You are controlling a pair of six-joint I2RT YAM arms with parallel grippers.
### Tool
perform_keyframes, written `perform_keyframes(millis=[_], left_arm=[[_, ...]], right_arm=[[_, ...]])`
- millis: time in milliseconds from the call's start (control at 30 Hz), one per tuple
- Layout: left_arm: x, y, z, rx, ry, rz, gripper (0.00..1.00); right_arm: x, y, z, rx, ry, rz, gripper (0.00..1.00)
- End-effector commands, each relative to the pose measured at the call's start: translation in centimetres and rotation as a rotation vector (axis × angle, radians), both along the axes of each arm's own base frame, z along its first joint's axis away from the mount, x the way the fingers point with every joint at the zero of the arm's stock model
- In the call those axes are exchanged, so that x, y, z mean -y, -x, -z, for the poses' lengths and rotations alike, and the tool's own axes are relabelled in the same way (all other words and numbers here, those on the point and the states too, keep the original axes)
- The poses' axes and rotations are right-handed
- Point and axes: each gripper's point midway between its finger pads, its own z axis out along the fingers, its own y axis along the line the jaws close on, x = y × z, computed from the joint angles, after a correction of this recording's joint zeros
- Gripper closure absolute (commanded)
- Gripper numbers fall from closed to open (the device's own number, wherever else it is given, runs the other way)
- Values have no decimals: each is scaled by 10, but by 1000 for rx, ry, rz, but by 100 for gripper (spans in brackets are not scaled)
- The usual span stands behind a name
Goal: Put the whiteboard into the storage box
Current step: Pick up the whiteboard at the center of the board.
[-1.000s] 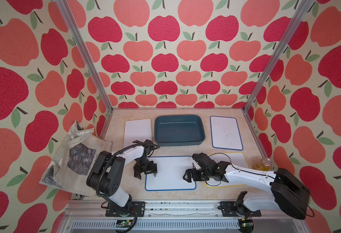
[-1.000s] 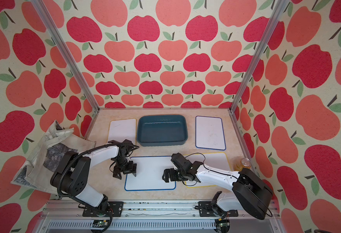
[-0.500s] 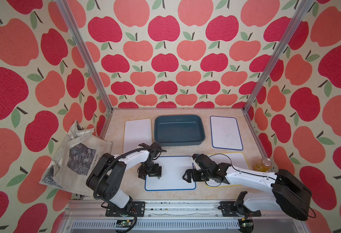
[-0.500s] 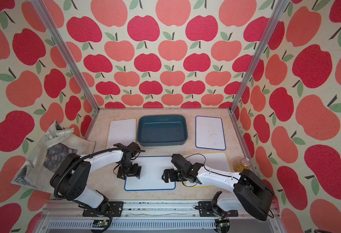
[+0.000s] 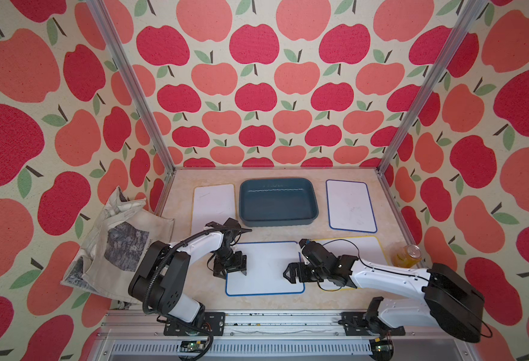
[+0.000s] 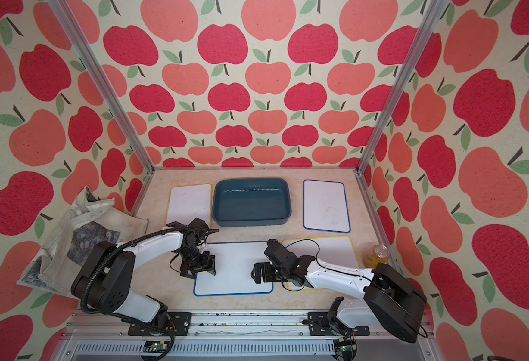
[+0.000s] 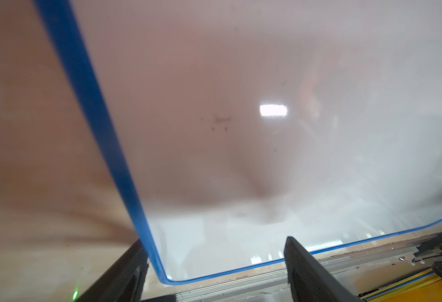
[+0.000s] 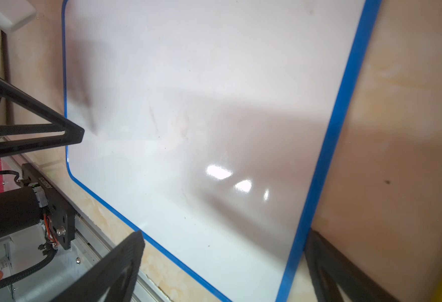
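My left arm [image 5: 194, 247] bends over and points the left gripper [image 5: 231, 274] straight down, jaws wide apart. My right arm [image 5: 388, 276] lies low, reaching sideways, and the right gripper [image 5: 288, 275] has its jaws apart too.

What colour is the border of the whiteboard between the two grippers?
Blue, around the whiteboard; clearest in the right wrist view.

Two matching arms for you here: left arm [image 5: 194, 248] and right arm [image 5: 388, 276], both in glossy white shells between chunky black joint housings. There's a ribbed black cable [image 5: 145, 301] running along your left one, and a thin black wire [image 5: 341, 240] over your right. Black, open-lattice triangular fingers [image 8: 118, 266] up front, bolted black base plates [image 5: 214, 322] at the rail.
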Motion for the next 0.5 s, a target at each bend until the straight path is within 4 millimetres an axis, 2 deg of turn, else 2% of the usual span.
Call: perform_keyframes(millis=[0,100,267,467], left_arm=[[102,-21,-32,86,583,150,18],[110,-22,-47,134,631,193,18],[112,-33,-73,191,750,146,19],[118,-29,-100,215,847,169,21]], right_arm=[[-8,45,28,-176,-16,-109,1],[-13,46,26,-180,-40,-113,1],[-22,48,20,-173,-78,-132,1],[-31,51,17,-168,-97,-158,1]])
